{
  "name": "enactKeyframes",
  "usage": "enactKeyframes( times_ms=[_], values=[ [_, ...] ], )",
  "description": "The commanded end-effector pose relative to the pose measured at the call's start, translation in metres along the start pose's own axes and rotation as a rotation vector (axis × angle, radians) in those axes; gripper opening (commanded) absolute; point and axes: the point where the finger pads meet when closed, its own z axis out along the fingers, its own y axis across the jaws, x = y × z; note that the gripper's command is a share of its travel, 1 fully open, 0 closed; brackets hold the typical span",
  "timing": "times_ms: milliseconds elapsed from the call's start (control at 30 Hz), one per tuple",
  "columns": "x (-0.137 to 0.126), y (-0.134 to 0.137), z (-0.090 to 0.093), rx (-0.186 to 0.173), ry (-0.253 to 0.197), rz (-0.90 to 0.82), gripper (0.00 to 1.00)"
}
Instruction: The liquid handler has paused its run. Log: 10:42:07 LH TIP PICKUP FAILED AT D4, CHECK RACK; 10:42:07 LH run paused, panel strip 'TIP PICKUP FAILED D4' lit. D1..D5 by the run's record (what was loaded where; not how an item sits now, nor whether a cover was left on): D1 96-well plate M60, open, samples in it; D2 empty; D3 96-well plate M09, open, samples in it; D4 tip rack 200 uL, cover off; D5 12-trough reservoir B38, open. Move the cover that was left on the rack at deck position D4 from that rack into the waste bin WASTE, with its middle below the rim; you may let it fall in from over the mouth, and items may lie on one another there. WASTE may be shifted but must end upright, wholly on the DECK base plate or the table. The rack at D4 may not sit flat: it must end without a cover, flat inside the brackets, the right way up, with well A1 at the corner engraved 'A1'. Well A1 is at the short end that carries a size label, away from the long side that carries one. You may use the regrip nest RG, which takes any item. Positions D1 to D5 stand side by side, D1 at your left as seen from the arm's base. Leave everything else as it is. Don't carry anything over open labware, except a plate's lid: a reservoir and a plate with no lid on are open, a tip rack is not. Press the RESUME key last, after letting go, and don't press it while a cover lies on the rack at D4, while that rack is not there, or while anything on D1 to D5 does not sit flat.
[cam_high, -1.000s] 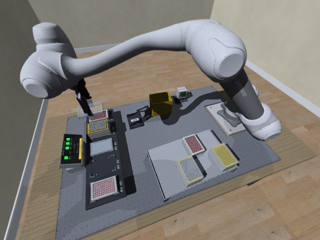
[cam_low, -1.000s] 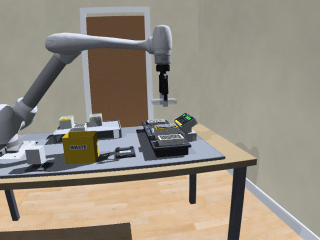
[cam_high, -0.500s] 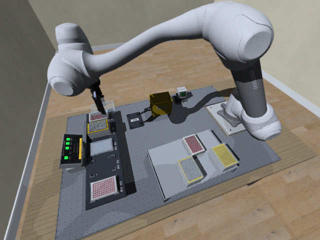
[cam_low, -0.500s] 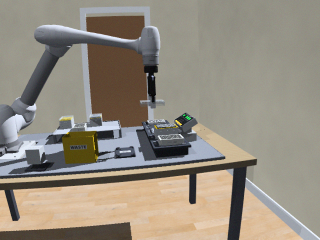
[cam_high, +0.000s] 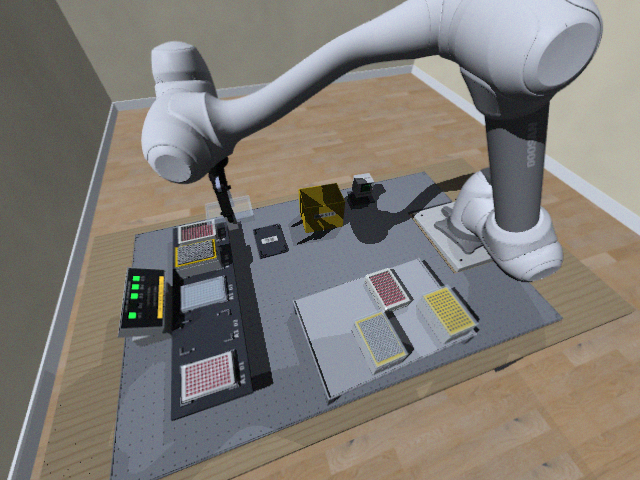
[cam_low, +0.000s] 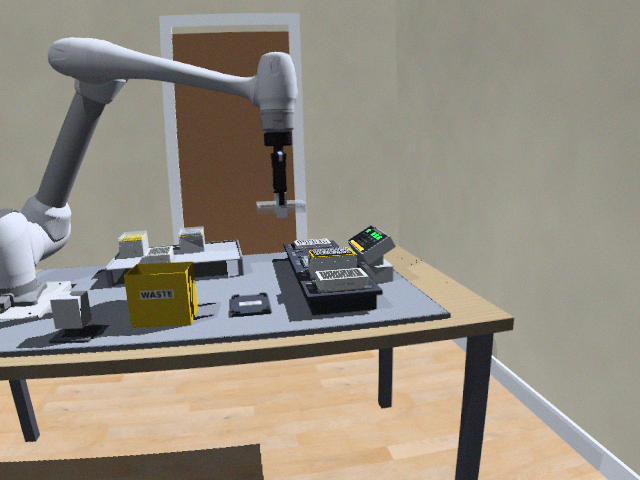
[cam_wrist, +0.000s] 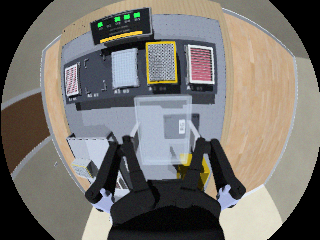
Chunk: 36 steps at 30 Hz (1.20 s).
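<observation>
My gripper (cam_high: 225, 202) (cam_low: 280, 205) is shut on the clear cover (cam_high: 232, 205) and holds it level, high above the table, near the D5 end of the black deck strip. It also shows in the exterior view, the gripper (cam_low: 279, 198) with the cover, and in the wrist view, the cover (cam_wrist: 163, 130) between my fingers. The yellow-framed tip rack at D4 (cam_high: 195, 252) (cam_low: 332, 256) (cam_wrist: 162, 62) stands uncovered in its slot. The yellow WASTE bin (cam_high: 321, 208) (cam_low: 160, 293) stands upright on the base plate, to the side of the deck.
The reservoir at D5 (cam_high: 196, 230), the plate at D3 (cam_high: 203, 292) and the plate at D1 (cam_high: 207, 375) lie open on the deck. The control panel (cam_high: 144, 302) stands beside them. The black regrip nest (cam_high: 270, 243) lies between the deck and the bin. A platform with three racks (cam_high: 392, 310) stands nearer the arm's base.
</observation>
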Motion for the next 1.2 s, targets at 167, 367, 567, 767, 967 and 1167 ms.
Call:
enactKeyframes(
  times_ms=[167, 367, 567, 767, 967, 1167],
  values=[
    [-0.023, 0.003, -0.009, 0.000, 0.010, 0.000, 0.00],
    [-0.023, 0.003, -0.009, 0.000, 0.010, 0.000, 0.00],
    [-0.023, 0.003, -0.009, 0.000, 0.010, 0.000, 0.00],
    [-0.023, 0.003, -0.009, 0.000, 0.010, 0.060, 0.00],
    [-0.023, 0.003, -0.009, 0.000, 0.010, 0.064, 0.00],
    [-0.023, 0.018, -0.009, 0.000, 0.010, 0.064, 0.00]
  ],
)
